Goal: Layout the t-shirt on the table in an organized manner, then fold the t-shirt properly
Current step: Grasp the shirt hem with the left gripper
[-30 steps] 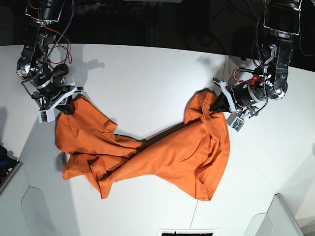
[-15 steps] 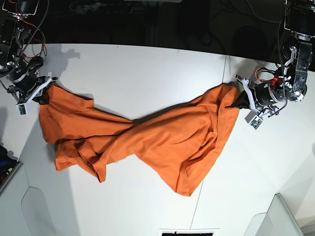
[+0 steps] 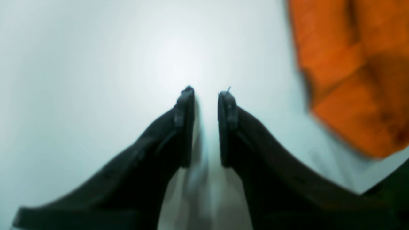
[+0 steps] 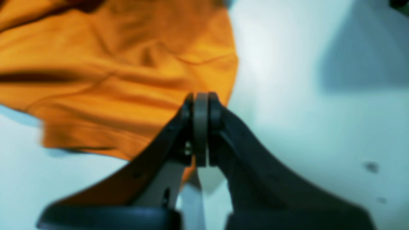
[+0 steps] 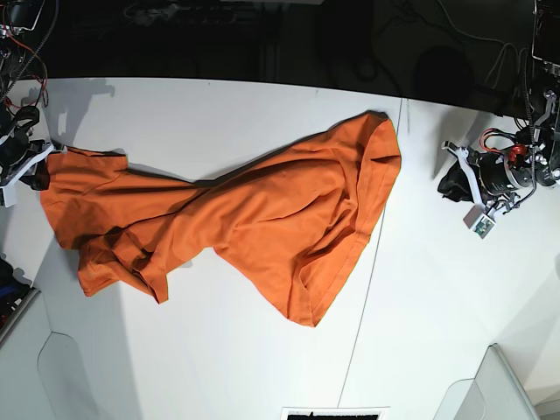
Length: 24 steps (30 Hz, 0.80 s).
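Observation:
The orange t-shirt (image 5: 262, 219) lies crumpled and stretched slantwise across the white table (image 5: 219, 114), one end at the far left and one near the seam (image 5: 372, 289). My right gripper (image 5: 39, 171) is at the shirt's left end; in the right wrist view it (image 4: 200, 95) is shut, with the orange cloth (image 4: 111, 80) at its fingers. My left gripper (image 5: 451, 182) is off the shirt to its right. In the left wrist view it (image 3: 206, 92) is slightly open and empty over bare table, with the shirt (image 3: 351, 80) at the upper right.
The table's far edge (image 5: 262, 80) meets a dark background. Grey tray-like shapes sit at the lower right corner (image 5: 507, 385) and the lower left edge (image 5: 17, 324). A dark patterned item (image 5: 335, 413) is at the bottom edge.
The left gripper has let go of the shirt and moved right, away from it. The right gripper has dragged the shirt's left end further left, and the freed end has dropped flat.

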Available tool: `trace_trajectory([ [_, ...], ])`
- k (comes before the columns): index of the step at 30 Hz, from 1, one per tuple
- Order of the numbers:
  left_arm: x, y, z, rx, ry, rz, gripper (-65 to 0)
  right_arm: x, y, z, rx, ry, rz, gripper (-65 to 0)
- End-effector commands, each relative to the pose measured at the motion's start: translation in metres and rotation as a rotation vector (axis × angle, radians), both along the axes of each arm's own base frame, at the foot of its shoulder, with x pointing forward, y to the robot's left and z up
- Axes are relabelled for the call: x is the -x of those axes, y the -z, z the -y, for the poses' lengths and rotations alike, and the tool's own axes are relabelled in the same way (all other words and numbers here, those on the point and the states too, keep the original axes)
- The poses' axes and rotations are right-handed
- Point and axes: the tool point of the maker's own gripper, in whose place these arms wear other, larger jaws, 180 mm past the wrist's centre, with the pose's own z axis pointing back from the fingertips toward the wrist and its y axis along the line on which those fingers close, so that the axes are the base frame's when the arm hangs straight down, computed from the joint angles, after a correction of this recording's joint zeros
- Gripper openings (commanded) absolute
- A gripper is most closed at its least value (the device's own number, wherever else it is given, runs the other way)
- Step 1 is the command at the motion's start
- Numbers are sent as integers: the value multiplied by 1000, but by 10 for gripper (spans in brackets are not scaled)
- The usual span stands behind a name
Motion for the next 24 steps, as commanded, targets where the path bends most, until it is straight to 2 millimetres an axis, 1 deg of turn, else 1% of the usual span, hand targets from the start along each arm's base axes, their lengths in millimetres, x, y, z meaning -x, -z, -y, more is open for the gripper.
trace_trajectory([
  [1, -20, -38, 5, 45, 29, 123, -494, -11, -19, 4, 3, -4, 58, -650],
  [3, -36, -71, 12, 75, 34, 229, -494, -11, -17, 0, -17, -5, 59, -650],
  [5, -52, -101, 29, 137, 46, 328, -494, -10, -14, -3, -24, -4, 52, -650],
  [7, -67, -116, 52, 195, 61, 391, -494, -8, -12, -5, -30, -3, 43, -650],
  [8, -73, -116, 64, 202, 74, 405, -494, -8, -11, -5, -31, -4, 39, -650],
  [10, -85, -106, 89, 191, 96, 403, -494, -7, -10, -6, -31, -4, 32, -650],
  [12, -101, -89, 109, 180, 85, 389, -484, -8, -11, -6, -36, -4, 37, -650],
  [13, -107, -80, 118, 175, 83, 378, -451, -8, -11, -6, -38, -3, 37, -650],
  [16, -121, -54, 148, 172, 103, 319, -304, -6, -9, -6, -36, -4, 25, -650],
  [17, -124, -47, 158, 174, 112, 298, -281, -6, -9, -6, -36, -4, 24, -650],
  [21, -132, -25, 188, 205, 122, 221, -278, -7, -10, -8, -47, -3, 30, -650],
  [24, -134, -11, 199, 239, 104, 187, -279, -7, -7, -14, -68, -1, 33, -650],
])
